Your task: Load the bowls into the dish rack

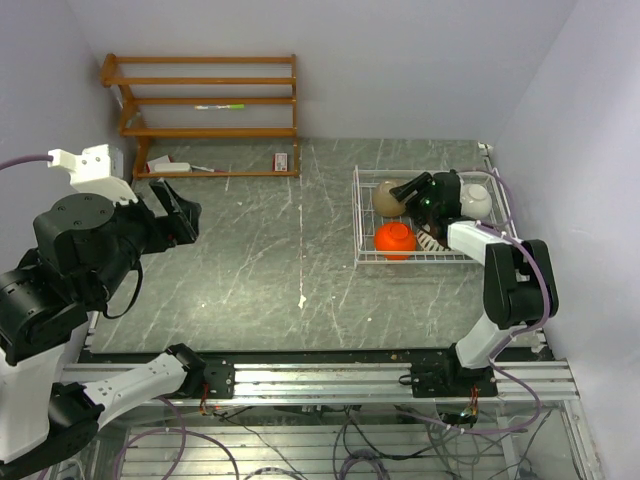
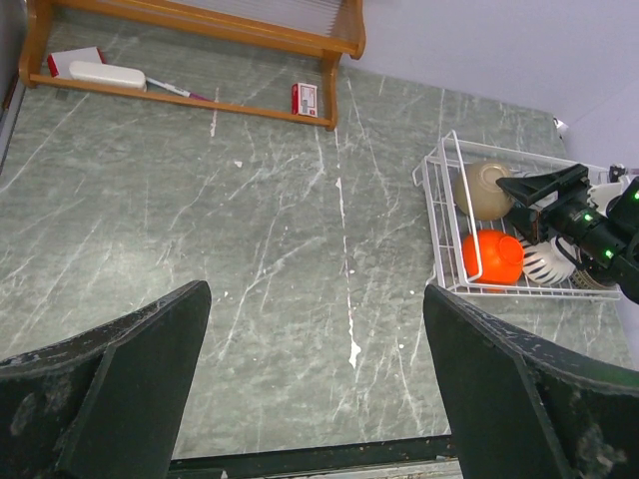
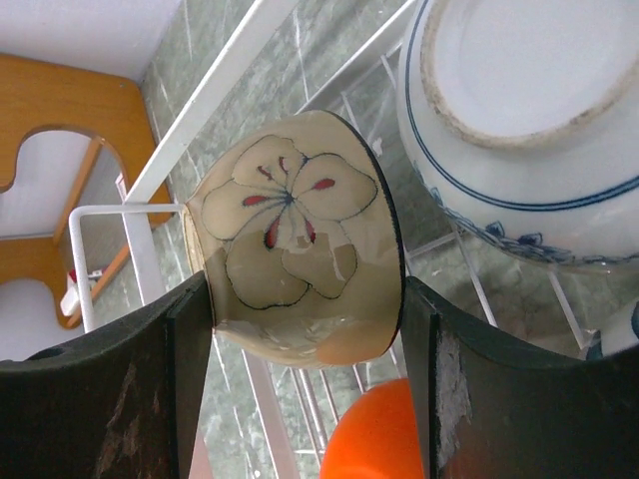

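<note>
Four bowls [image 1: 395, 238], one dish rack [image 1: 357, 215]

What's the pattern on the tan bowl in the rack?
Dark-outlined flower with red stamens on the tan bowl, dark rim. Clearest in right wrist view.

No text is legible. The red box [image 2: 306, 99] on the shelf [image 2: 250, 108] carries a pale label, too small to read. The tan bowl [image 3: 295, 239] shows only a painted flower, no lettering.
</note>
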You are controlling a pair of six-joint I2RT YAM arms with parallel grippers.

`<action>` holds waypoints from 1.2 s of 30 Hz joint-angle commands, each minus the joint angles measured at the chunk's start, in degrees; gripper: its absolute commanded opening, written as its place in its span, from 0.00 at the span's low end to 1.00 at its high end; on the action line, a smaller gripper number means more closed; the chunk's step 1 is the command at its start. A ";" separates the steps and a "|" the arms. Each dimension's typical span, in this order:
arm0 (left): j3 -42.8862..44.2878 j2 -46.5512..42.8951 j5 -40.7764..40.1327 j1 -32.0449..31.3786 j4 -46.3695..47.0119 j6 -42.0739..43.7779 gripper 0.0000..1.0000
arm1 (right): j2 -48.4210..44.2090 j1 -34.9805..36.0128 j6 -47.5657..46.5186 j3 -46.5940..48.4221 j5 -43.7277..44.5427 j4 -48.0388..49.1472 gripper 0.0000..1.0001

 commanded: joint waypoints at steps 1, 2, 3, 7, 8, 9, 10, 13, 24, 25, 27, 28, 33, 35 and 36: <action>1.79 -0.11 -0.87 -0.37 -0.78 0.30 0.99 | -3.13 0.20 3.04 -0.74 -5.11 4.66 0.02; 1.79 -0.11 -0.87 -0.38 -0.71 0.25 0.99 | -3.40 0.20 3.39 -0.49 -5.42 5.01 0.02; 1.79 -0.13 -0.83 -0.39 -0.63 0.26 0.99 | -3.81 0.12 3.78 -0.20 -5.52 5.00 0.01; 1.88 0.02 -0.44 -0.33 -0.38 0.33 0.99 | -6.07 -0.34 6.09 0.29 -6.12 6.26 0.01; 1.88 0.06 -0.39 -0.37 -0.34 0.33 0.99 | -6.61 -0.52 6.97 0.29 -6.36 6.78 0.00; 1.95 0.07 -0.35 -0.36 -0.34 0.38 0.99 | -7.00 -0.69 7.43 0.37 -6.52 7.02 0.00; 1.89 0.00 -0.35 -0.39 -0.35 0.37 0.99 | -7.24 -0.87 7.90 0.50 -6.80 7.30 0.01; 1.79 -0.10 -0.26 -0.40 -0.34 0.26 0.99 | -6.66 -1.06 8.18 1.92 -7.61 6.45 0.00; 1.79 -0.55 -0.33 -0.33 -0.51 -0.10 0.99 | -1.31 -1.10 10.63 0.90 -8.76 7.68 0.01; 1.79 -0.68 -0.41 -0.35 -0.58 -0.11 0.99 | -0.75 -1.06 10.54 1.27 -8.71 7.30 0.01; 1.79 -0.72 -0.51 -0.39 -0.67 -0.11 0.99 | 0.37 -1.09 10.16 2.31 -8.75 6.06 0.01; 1.79 -0.75 -0.60 -0.40 -0.73 -0.11 0.99 | 0.89 -1.10 9.82 2.83 -8.63 5.06 0.01; 1.49 -0.77 -0.87 -0.35 -0.61 -0.03 0.99 | 2.31 -1.08 9.52 3.11 -8.49 3.63 0.03; 1.36 -0.76 -0.87 -0.39 -0.43 -0.02 0.99 | 2.79 -1.04 9.05 3.73 -8.22 2.18 0.08; 1.24 -0.65 -0.87 -0.40 -0.36 0.06 0.99 | 3.04 -1.06 8.89 4.12 -8.14 1.23 0.11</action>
